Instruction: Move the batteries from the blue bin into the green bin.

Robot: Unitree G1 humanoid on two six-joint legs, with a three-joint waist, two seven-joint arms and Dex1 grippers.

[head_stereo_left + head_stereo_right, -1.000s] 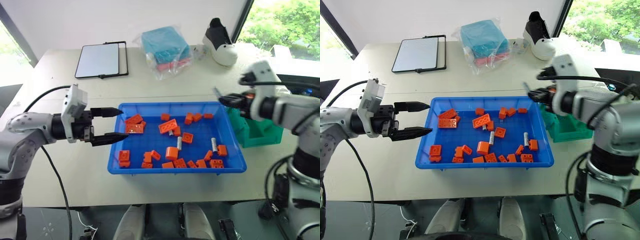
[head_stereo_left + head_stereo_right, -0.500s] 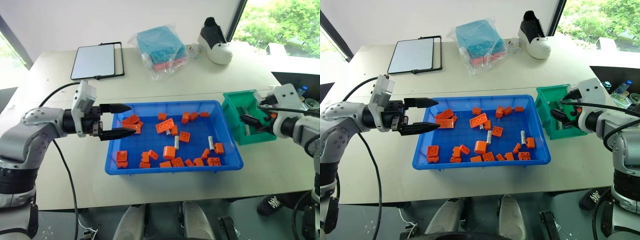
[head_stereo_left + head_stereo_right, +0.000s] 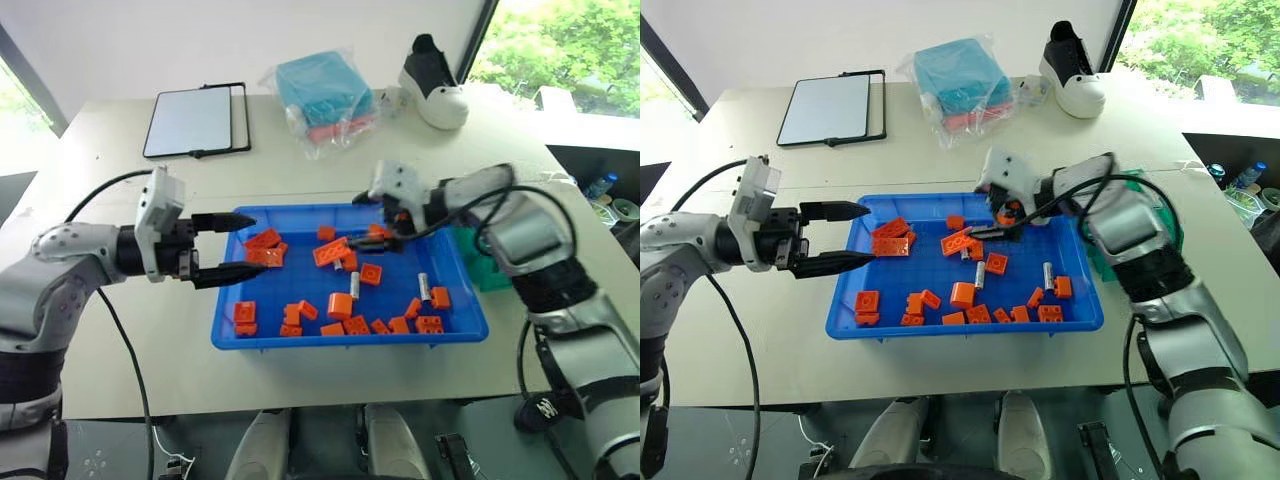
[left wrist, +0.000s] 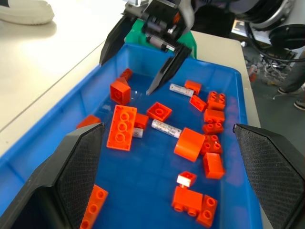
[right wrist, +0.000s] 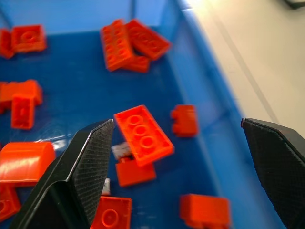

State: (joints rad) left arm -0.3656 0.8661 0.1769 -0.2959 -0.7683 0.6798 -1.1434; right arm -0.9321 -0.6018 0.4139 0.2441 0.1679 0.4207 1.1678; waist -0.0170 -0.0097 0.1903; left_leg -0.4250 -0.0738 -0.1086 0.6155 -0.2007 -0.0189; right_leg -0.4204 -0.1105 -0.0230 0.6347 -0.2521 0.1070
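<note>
Table (image 3: pixel 330 170): pale top carrying everything; at its far side lie a flat tablet-like panel (image 3: pixel 196 120), a teal cloth bundle in clear plastic (image 3: pixel 330 90) and a black-and-white shoe (image 3: pixel 436 85).
Blue bin (image 3: pixel 300 340): wide shallow tray in the middle of the table, scattered with orange bricks (image 3: pixel 343 305).
Right arm (image 3: pixel 520 235): reaches in from the right and crosses over the green bin.
Green bin (image 3: pixel 482 268): just beside the blue bin's right wall; the head views show only a sliver of it past the arm, while the left wrist view shows its green wall (image 4: pixel 135 38) behind the right gripper.
Left gripper (image 3: pixel 232 245): fingers spread apart with nothing between them, hovering at the blue bin's left rim, pointing right.
Right gripper (image 3: pixel 372 220): jaws wide apart and empty, over the far middle of the blue bin, above a long orange brick (image 5: pixel 143 135).
Batteries (image 3: pixel 424 287): three lie in the blue bin, one right of centre, another (image 3: pixel 357 285) near the middle, the third partly under the long brick. The left wrist view shows the first two lying flat among the bricks; the right wrist view shows a grey end (image 5: pixel 122 150) peeking from under the long brick.
</note>
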